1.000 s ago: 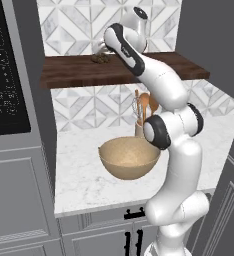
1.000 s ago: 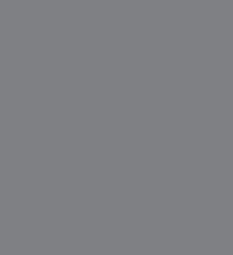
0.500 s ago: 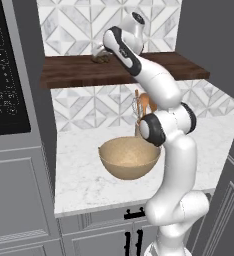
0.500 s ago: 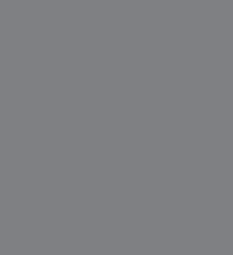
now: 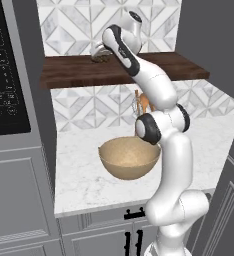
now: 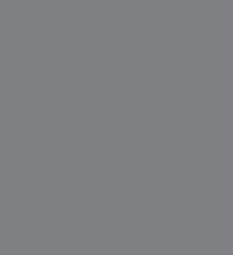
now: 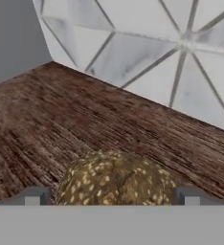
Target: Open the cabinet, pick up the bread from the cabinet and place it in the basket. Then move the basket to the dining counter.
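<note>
The cabinet [image 5: 74,74] is a long dark brown plank on the tiled wall. The bread [image 5: 101,58], a small lumpy brown-olive piece, lies on it toward the left. My gripper [image 5: 98,52] reaches over the plank and stands open at the bread. In the hand view the speckled bread [image 7: 116,178] sits on the wood grain of the cabinet [image 7: 47,124], low between my gripper's [image 7: 111,197] two fingertips [image 7: 34,196], one tip at each side. Whether they touch it I cannot tell. The tan basket [image 5: 128,171] stands on the marble counter below, to the left of the arm.
A black appliance panel [image 5: 3,85] in a grey column stands at the left. A utensil holder [image 5: 139,104] with wooden tools peeks out behind the arm. The marble counter [image 5: 76,172] has grey panelled doors with black handles [image 5: 134,214] beneath. A grey wall rises at the right.
The hand has moved left and slightly down along the shelf, closing in on the bread. The jaws stayed open; bread and basket have not moved.
</note>
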You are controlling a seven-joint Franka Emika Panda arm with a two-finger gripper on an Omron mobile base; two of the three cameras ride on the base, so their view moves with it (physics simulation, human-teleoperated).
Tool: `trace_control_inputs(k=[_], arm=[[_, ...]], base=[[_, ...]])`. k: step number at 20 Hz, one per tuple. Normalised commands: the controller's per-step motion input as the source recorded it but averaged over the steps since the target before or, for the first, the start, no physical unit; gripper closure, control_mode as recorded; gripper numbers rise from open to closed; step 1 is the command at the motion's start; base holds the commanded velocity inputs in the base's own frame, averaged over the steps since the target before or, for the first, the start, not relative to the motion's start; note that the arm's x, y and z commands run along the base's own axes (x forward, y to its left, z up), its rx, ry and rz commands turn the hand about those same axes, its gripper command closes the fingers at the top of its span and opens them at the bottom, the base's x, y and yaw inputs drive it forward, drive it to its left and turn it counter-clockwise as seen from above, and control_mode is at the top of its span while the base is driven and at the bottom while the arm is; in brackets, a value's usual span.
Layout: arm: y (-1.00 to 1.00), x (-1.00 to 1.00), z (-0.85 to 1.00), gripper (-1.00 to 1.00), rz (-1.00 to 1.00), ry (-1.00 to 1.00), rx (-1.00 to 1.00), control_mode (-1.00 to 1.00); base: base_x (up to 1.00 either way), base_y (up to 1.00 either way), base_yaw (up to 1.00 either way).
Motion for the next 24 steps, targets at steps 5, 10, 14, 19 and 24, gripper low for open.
trace_control_inputs(k=[5,10,14,19,24], arm=[[-0.01,-0.11,-0.82,1.00,0.04,0.09,-0.01,-1.00],[0.00,-0.28,-0.75,1.00,0.05,0.00,-0.01,-1.00],[-0.03,-0.53,-0.02,1.00,0.03,-0.08,0.00,-1.00],[0.04,-1.00,0.02,1.00,0.02,-0.07,0.00,-1.00],[0.02,-1.00,0.00,1.00,0.00,-0.11,0.00,-1.00]], base=[[0.00,0.00,0.00],[0.00,0.00,0.00],[0.00,0.00,0.00],[0.00,0.00,0.00],[0.00,0.00,0.00]])
